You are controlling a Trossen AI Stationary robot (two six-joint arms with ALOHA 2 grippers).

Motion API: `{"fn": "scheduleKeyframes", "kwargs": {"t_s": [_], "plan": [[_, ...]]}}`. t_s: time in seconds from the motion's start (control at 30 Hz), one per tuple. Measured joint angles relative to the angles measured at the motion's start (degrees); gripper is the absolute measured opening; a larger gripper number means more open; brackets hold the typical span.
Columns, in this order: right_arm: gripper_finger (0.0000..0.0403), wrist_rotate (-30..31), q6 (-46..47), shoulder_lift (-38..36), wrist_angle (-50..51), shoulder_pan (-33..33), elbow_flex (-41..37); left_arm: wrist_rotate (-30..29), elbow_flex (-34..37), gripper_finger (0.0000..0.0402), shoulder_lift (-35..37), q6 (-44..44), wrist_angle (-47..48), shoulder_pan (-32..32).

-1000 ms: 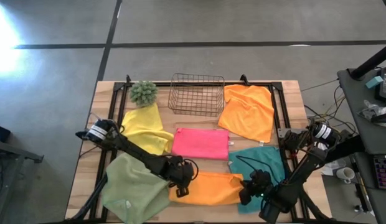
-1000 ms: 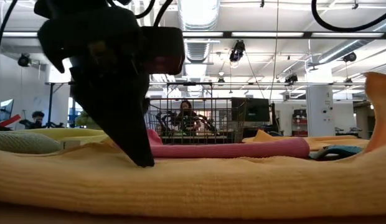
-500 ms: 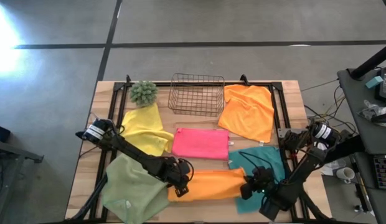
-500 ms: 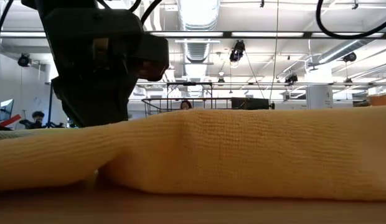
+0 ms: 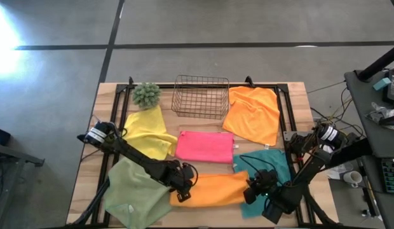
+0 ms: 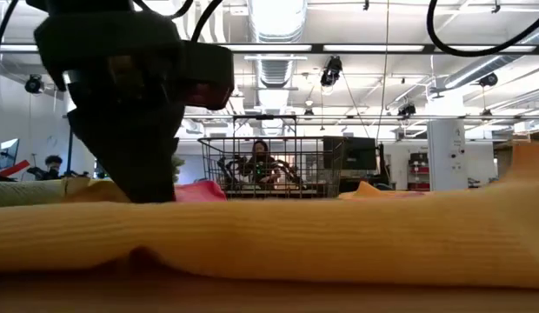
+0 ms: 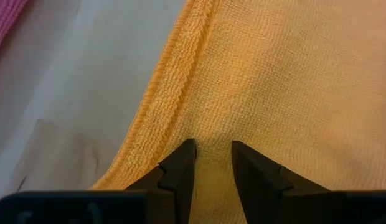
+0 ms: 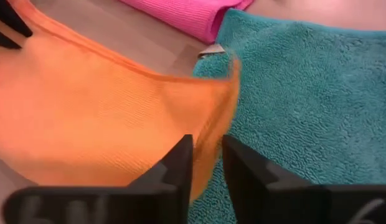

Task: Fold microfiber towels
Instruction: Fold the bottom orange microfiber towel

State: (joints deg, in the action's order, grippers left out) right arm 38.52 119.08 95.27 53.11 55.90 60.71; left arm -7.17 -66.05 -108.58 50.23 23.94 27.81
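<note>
Left end effector (image 7: 211, 163) pinching the folded orange microfiber towel (image 5: 213, 189), right end effector (image 8: 207, 167) opening at its edge; uneven release could unfold it.

A wooden surface (image 5: 86, 172) edged by a black frame (image 5: 286, 111) stands on a grey concrete floor (image 5: 184, 22) crossed by dark seams, with bright glare at one side. A cluttered desk (image 5: 381, 95) sits nearby, cables trailing beside it. Seen level across the surface, an open industrial hall stretches behind: exposed ceiling ducting (image 6: 274, 61), strip lights (image 6: 278, 13), hanging lamps (image 6: 332, 71), a white column (image 6: 443, 152) and a dark monitor (image 6: 356, 154). A person (image 6: 259, 161) sits in the distance.
</note>
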Motion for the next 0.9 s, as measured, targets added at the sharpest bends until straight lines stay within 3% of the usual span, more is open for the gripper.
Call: {"fn": "scheduleKeyframes", "kwargs": {"t_s": [0.2,0.4,0.7,0.9], "plan": [[0.0132,-0.8,-6.7,-5.2,0.6,1.1,1.9,4.1,0.4,0.0095,4.7,0.0,2.7,0.0],[0.0142,-2.7,-12.9,-8.2,-5.7,3.5,3.6,5.2,0.2,0.0095,9.8,-2.6,3.4,1.0],[0.0127,-2.9,-22.7,-3.1,-20.7,6.5,3.7,5.2,0.2,0.0095,10.1,-9.9,2.6,6.2],[0.0121,-2.5,-27.0,1.6,-22.5,6.3,4.9,5.7,0.2,0.0095,7.5,-13.6,-1.1,7.3]]}}
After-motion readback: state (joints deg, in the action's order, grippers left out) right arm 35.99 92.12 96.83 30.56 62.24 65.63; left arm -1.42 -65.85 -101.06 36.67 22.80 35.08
